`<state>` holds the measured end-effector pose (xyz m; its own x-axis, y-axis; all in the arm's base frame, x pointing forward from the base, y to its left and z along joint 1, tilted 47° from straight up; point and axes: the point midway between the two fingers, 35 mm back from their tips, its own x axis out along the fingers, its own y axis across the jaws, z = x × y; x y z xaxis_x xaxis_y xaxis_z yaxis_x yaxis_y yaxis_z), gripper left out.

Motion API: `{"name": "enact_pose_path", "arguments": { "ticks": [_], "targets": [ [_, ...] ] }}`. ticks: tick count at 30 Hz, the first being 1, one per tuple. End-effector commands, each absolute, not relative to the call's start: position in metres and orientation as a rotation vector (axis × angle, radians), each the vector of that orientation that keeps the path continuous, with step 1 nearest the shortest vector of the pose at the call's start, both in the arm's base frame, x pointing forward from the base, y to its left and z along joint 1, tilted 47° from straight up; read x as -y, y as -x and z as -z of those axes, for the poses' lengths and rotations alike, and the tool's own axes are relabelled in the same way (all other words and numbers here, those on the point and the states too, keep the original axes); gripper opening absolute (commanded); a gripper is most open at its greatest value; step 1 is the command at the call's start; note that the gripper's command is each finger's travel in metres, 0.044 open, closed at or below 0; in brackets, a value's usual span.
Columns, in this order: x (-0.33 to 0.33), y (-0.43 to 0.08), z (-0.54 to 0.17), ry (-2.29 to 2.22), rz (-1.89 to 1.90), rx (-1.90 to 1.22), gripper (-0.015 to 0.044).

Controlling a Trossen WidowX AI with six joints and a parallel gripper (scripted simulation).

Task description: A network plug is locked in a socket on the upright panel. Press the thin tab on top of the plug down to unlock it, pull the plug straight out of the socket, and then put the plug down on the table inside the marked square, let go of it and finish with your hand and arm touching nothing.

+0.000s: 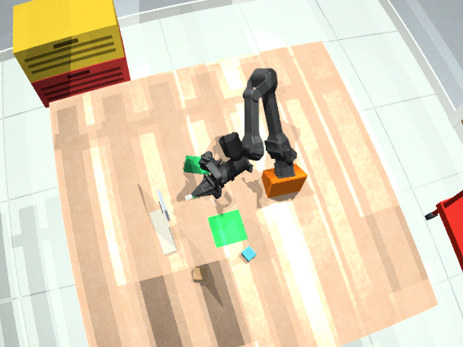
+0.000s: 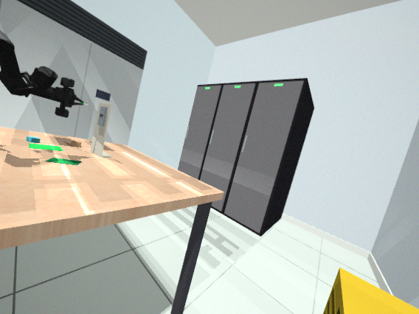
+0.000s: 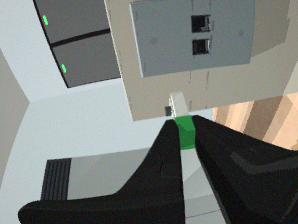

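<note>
1. While two dark sockets (image 3: 201, 35) face outward on the grey faceplate (image 3: 167, 40) (image 2: 102, 116) of the upright panel (image 2: 99, 134) (image 3: 125, 92), the gripper (image 1: 191, 197) (image 2: 84, 103) (image 3: 181, 125) grasps the network plug (image 1: 188, 197) (image 2: 85, 104) (image 3: 178, 105) by its green part; the pale end juts beyond the black fingertips, toward the panel.
2. The plug is out of the sockets and held in the air above the wooden table (image 1: 326, 261) (image 2: 122, 199), apart from the faceplate in the exterior view.
3. Two green patches mark the tabletop; the bright green square (image 1: 227, 228) (image 2: 46, 147) lies between the panel's foot and the arm's orange base block (image 1: 285, 187), while a darker green patch (image 1: 192, 164) (image 2: 63, 161) sits partly beneath the arm (image 1: 236, 167) (image 2: 44, 88) as seen from the top.
4. A blue block (image 1: 249, 253) (image 2: 33, 139) rests just beside the bright square; a tan block (image 1: 199, 274) (image 2: 76, 144) stands farther off, apart from both.
5. Beyond the table, dark cabinets (image 2: 236, 147) (image 3: 85, 60) line the wall; yellow and red drawer units are stacked near one corner.
</note>
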<state>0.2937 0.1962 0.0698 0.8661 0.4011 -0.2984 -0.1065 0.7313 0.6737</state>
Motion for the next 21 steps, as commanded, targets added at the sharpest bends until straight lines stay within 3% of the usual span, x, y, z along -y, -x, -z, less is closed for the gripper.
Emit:
{"name": "enact_pose_path", "arguments": {
  "ticks": [1,7,21],
  "targets": [
    [-0.204,-0.29,-0.082,-0.71,-0.298,-0.437,0.0],
    [-0.205,-0.288,-0.079,-0.711,-0.282,-0.452,0.0],
    [-0.179,-0.269,0.011,-0.662,0.07,-0.692,0.0]
  ]
}}
